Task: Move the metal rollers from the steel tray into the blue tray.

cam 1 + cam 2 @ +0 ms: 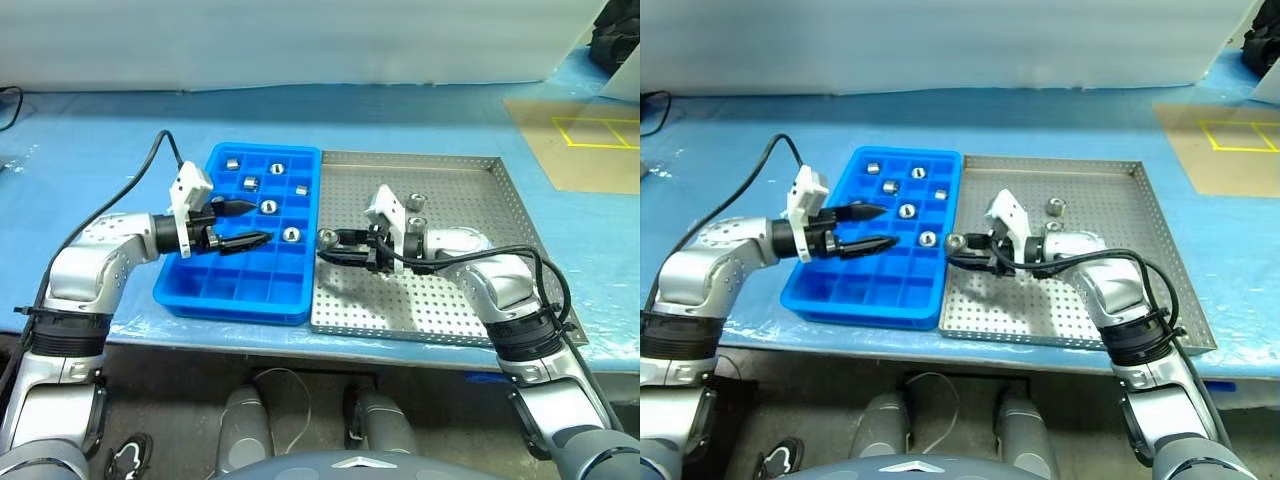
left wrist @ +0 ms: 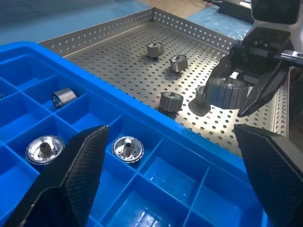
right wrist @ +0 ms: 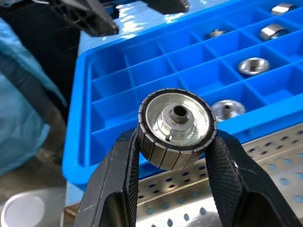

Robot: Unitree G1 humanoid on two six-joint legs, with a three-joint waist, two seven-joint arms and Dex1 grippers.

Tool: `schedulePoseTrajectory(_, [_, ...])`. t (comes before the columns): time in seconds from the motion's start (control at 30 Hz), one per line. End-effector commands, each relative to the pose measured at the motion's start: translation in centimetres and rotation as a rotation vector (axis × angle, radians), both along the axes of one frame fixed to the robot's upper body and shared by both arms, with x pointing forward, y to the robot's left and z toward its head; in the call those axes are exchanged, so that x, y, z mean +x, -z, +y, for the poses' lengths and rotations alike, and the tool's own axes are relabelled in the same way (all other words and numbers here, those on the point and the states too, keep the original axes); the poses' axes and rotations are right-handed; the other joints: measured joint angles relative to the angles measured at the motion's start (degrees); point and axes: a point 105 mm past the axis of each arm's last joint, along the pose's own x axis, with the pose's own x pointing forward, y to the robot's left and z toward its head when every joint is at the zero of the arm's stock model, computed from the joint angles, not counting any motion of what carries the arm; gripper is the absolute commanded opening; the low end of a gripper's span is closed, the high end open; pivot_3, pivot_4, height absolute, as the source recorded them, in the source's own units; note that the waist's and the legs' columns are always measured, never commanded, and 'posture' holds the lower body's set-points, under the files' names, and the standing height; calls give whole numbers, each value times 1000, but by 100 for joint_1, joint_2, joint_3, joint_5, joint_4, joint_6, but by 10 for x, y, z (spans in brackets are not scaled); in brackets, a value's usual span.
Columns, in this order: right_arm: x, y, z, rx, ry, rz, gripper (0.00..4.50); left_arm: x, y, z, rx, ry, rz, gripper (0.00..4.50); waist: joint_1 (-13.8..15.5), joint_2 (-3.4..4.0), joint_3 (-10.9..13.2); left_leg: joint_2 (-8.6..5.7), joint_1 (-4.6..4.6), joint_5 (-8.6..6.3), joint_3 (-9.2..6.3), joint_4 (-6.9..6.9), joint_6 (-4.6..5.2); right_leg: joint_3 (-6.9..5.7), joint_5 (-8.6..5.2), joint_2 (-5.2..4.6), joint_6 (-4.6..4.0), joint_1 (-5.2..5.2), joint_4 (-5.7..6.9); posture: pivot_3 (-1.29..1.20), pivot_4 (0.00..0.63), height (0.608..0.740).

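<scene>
Steel roller (image 3: 176,128) pinched between right gripper (image 1: 330,245) fingers, hole facing camera, poised above steel tray (image 1: 470,310) edge just beside blue tray (image 1: 240,295). Best carry it on over empty compartment, lower inside walls, then release. Left gripper (image 1: 240,225) spread wide, empty, above blue tray. Three rollers (image 2: 170,100) remain on steel tray.

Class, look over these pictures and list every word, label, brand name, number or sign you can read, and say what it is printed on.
None can be read: no text, number or brand shows on the blue tray, the steel tray, the metal rollers or either hand.
Yellow lines on the brown board form a plain outline, not letters.
</scene>
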Motion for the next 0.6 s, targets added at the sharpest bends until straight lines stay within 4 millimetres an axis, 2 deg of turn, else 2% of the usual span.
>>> schedulePoseTrajectory(0.03, [-2, -8, 6, 4, -53, -40, 1630, -4, -15, 3, -5, -14, -56, 4500, 5, 0, 0, 0, 0, 1, -1, 0, -1, -1, 0, 0, 0, 0, 1, -69, 150, 740])
schedulePoseTrajectory(0.6, [-7, -4, 4, -5, -77, -12, 1630, -6, -14, -4, -7, 9, -51, 4500, 10, 0, 0, 0, 1, 5, -2, -1, -8, -1, 1, 0, 0, 0, 3, -81, 150, 740])
